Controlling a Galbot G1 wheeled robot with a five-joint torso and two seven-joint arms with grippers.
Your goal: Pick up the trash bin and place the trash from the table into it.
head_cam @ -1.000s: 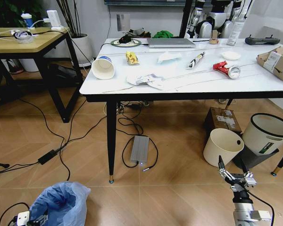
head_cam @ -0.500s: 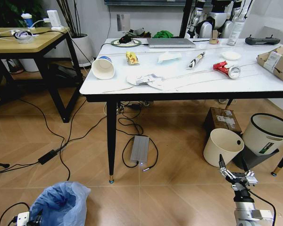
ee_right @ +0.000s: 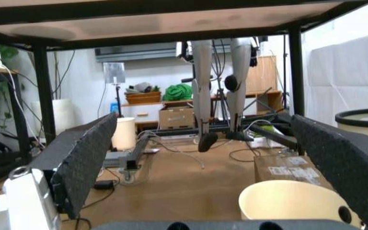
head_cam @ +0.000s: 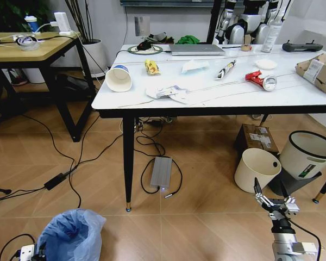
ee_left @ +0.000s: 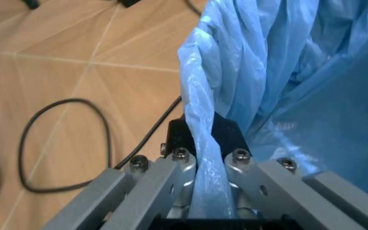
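My head cam: trash bin [head_cam: 70, 237] with blue bag on floor lower left, my left gripper [head_cam: 30, 253] at its rim. Right gripper [head_cam: 271, 198] low on the right, fingers spread, near cream bucket [head_cam: 255, 168]. Table [head_cam: 217, 95] ahead holds paper cup [head_cam: 118, 78], tissues [head_cam: 171, 93], red can [head_cam: 259, 80].

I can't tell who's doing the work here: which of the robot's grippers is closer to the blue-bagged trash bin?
Left. The left gripper is clamped on the trash bin bag at its rim; the right gripper hangs open across the floor beside the cream bucket.
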